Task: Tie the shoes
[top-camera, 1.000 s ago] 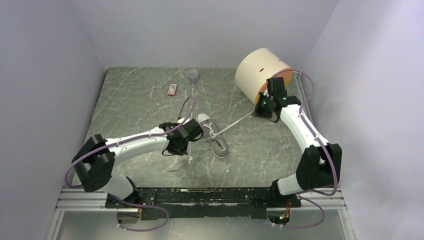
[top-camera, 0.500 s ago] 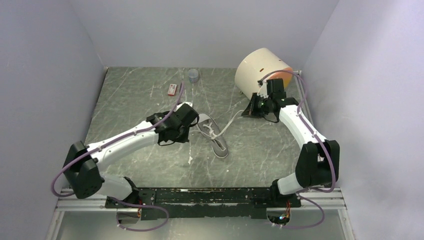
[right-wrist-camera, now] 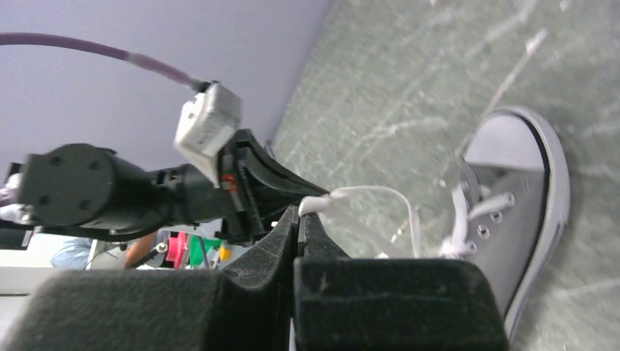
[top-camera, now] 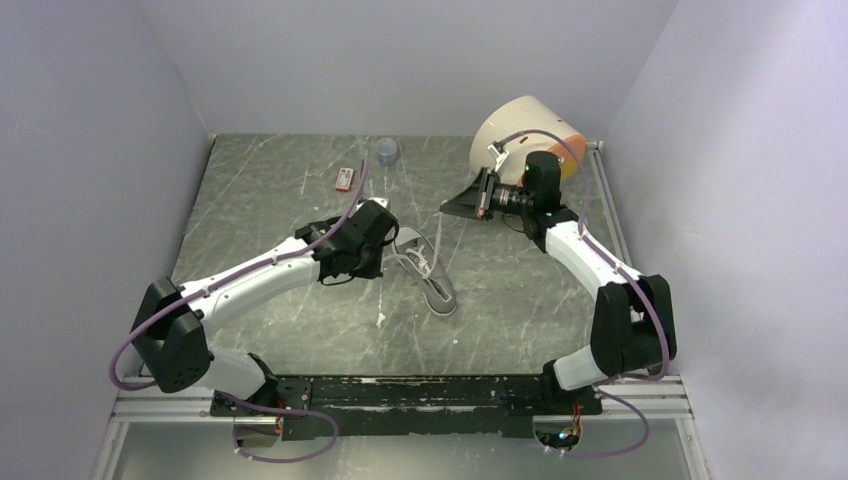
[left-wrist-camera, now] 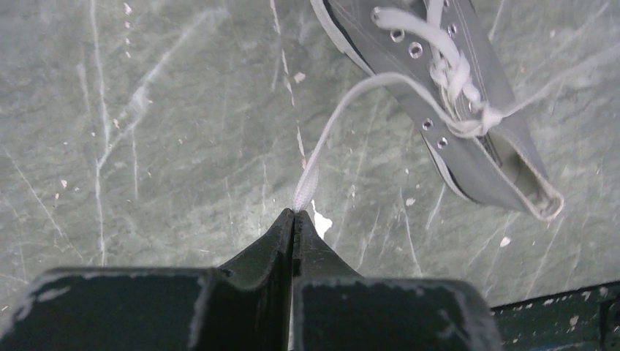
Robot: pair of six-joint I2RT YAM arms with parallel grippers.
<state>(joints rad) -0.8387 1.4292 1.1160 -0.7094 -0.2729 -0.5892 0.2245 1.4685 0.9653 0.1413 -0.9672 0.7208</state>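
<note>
The left gripper (left-wrist-camera: 294,216) has its jaws pressed together on the end of one white lace (left-wrist-camera: 343,110). This lace curves from the fingertips up and to the right to the eyelets of the grey sneaker (left-wrist-camera: 468,124). The sneaker occupies the upper right of the left wrist view, clear of the gripper and joined to it only by that lace. In the top view the sneaker lies at mid-frame on the green marbled table (top-camera: 260,200), set diagonally from upper left to lower right, just right of the left gripper. The right gripper (right-wrist-camera: 300,213) is clamped on the end of the second lace (right-wrist-camera: 380,191), above the table and up and to the right of the sneaker, not touching it. Farther back, a cream drum (top-camera: 515,130) with an orange end sits at the upper right. A small red-and-white item (top-camera: 345,179) and a small grey cup (top-camera: 387,151) rest near the rear wall.
</note>
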